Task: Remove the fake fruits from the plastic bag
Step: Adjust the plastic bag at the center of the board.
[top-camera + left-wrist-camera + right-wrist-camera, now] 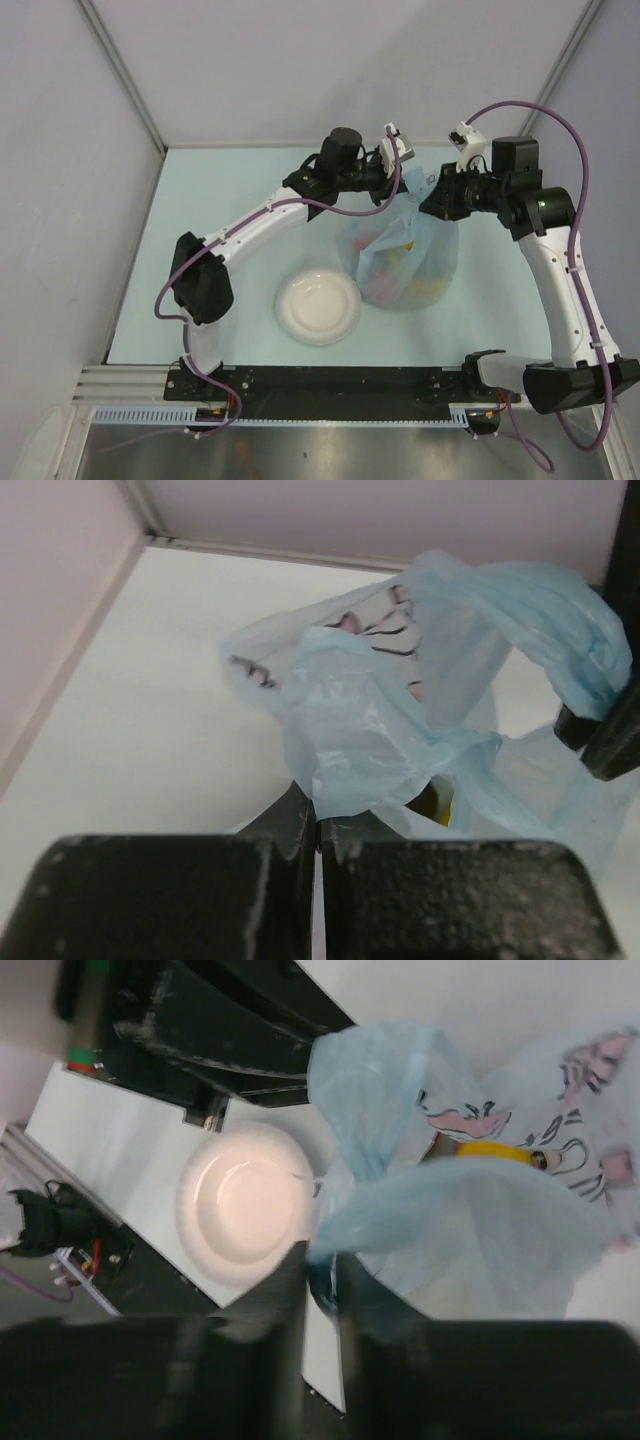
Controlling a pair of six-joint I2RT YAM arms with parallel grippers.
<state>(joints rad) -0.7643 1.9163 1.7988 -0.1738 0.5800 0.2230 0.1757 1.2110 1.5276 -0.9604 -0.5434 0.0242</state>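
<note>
The light-blue plastic bag (405,262) stands on the table with its top pulled up between both arms. My left gripper (404,182) is shut on a bunch of the bag's film (350,740), its fingers (290,825) pressed together. My right gripper (432,196) pinches the bag's other edge (400,1220) between its near-closed fingers (290,1280). Inside the bag lie the fake fruits: a yellow banana (490,1150) shows through the film, and yellow (425,287) and red (367,240) patches show from above. The rest of the fruits are hidden by the film.
A white round plate (318,305) sits left of the bag, toward the near edge. Grey walls (90,120) close in the table's left, back and right sides. The left arm's white links (200,1030) and black joints pass behind the plate.
</note>
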